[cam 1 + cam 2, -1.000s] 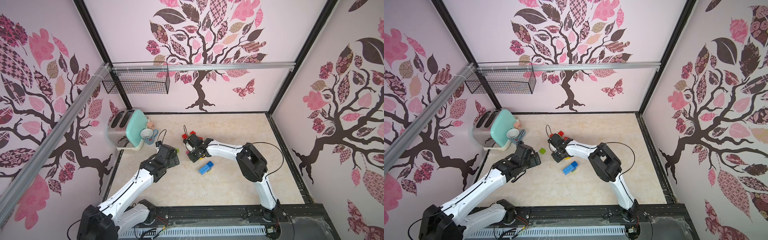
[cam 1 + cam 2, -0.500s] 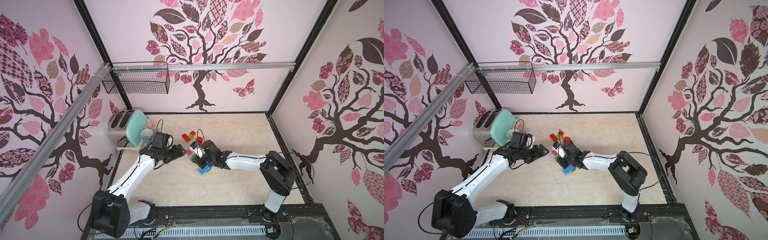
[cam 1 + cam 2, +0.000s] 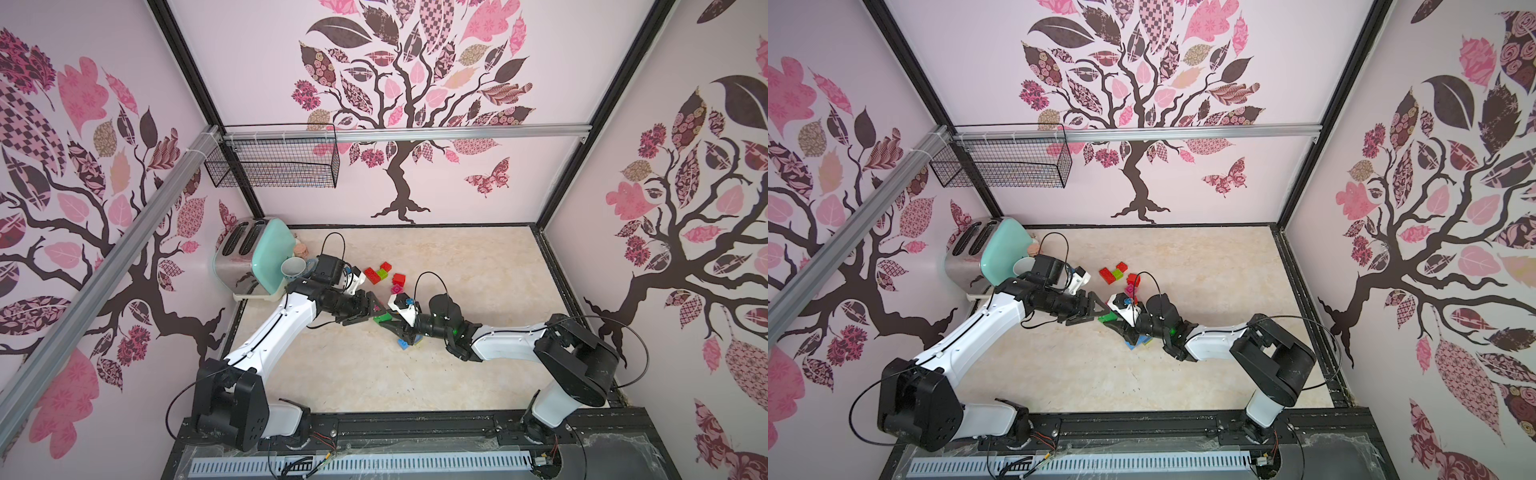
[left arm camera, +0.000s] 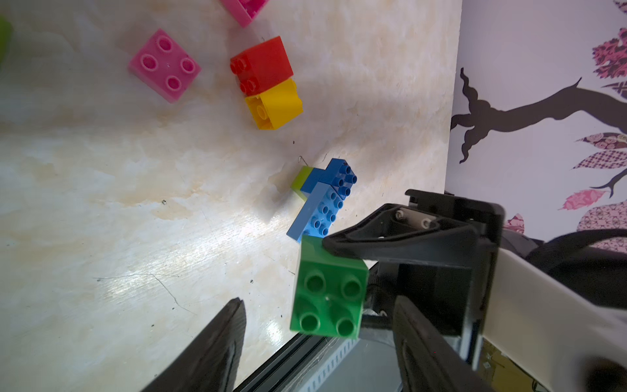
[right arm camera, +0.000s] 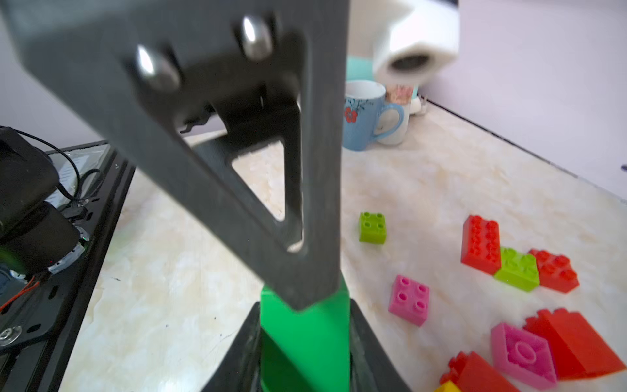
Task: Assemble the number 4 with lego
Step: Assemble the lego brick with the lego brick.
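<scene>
My right gripper [image 3: 392,322] [image 5: 305,319] is shut on a green lego brick [image 3: 383,318] [image 3: 1108,319] held above the table. My left gripper [image 3: 375,312] [image 4: 319,302] faces it, open, with one finger on each side of that green brick [image 4: 329,292] and a gap on both sides. Below lies a blue lego piece [image 3: 403,343] [image 4: 322,203] with a lime brick joined to it. Loose lego lies behind: a red-lime-red row [image 3: 379,272] [image 5: 515,268], pink bricks [image 4: 164,64] [image 5: 409,298], and a red brick on a yellow one [image 4: 261,64].
A teal toaster [image 3: 249,266] and a blue mug [image 3: 293,268] [image 5: 364,115] stand at the back left, close behind my left arm. A wire basket [image 3: 274,162] hangs on the back wall. A single lime brick [image 5: 372,227] lies near the mug. The black front rail [image 3: 374,424] bounds the table.
My right gripper lifted the green brick up above the table. My left gripper swung over to it and its jaws narrowed around the brick.
</scene>
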Controlling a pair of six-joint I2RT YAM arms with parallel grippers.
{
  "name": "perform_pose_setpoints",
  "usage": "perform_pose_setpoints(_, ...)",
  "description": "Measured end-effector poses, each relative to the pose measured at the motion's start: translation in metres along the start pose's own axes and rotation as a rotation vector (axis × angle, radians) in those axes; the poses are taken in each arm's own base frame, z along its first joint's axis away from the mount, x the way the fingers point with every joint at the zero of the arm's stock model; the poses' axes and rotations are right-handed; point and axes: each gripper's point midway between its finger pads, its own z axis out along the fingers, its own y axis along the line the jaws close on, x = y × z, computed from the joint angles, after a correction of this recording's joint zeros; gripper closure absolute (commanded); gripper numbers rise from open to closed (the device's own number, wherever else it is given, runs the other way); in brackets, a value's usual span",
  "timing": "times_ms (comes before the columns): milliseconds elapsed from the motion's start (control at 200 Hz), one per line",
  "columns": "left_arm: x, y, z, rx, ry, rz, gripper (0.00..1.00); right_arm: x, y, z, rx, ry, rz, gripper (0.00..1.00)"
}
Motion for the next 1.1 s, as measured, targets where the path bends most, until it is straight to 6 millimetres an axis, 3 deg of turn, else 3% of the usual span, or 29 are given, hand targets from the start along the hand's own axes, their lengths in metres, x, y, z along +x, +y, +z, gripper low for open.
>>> perform_pose_setpoints(85, 0.004, -0.001, 0.006, -0.003, 0.031, 0.008, 0.40, -0.008, 0.003, 0.000, -0.017, -0.030, -0.016, 0.86)
perform_pose_setpoints(185, 0.007, -0.004, 0.009, 0.003, 0.049, 0.016, 0.54, -0.009, 0.006, 0.000, -0.033, -0.038, -0.027, 0.86)
perform_pose_setpoints(280, 0.007, -0.010, 0.011, 0.009, 0.056, 0.035, 0.74, -0.010, 0.007, 0.000, -0.038, -0.039, -0.030, 0.86)
perform_pose_setpoints(370, 0.005, -0.010, 0.012, 0.002, 0.054, 0.069, 1.00, -0.009, 0.006, -0.001, -0.039, -0.037, -0.023, 0.85)
perform_pose_setpoints(475, 0.006, -0.009, 0.012, -0.010, 0.056, 0.080, 1.00, -0.008, 0.006, 0.000, -0.037, -0.033, -0.024, 0.76)
perform_pose_setpoints(595, 0.004, -0.007, 0.012, -0.067, 0.038, 0.107, 1.00, -0.006, 0.004, -0.004, -0.009, -0.029, -0.010, 0.46)
perform_pose_setpoints(725, 0.000, 0.005, 0.006, -0.209, -0.014, 0.148, 1.00, 0.003, 0.002, -0.031, 0.074, -0.016, 0.039, 0.19)
perform_pose_setpoints(760, -0.002, 0.007, 0.003, -0.239, -0.026, 0.157, 1.00, 0.004, 0.000, -0.041, 0.109, -0.013, 0.061, 0.01)
perform_pose_setpoints(975, -0.007, 0.006, 0.001, -0.415, -0.072, 0.263, 1.00, -0.028, -0.035, -0.106, 0.406, -0.066, 0.267, 0.00)
perform_pose_setpoints(1100, -0.006, -0.009, 0.016, -0.494, -0.038, 0.363, 1.00, -0.020, -0.071, -0.152, 0.594, -0.053, 0.428, 0.01)
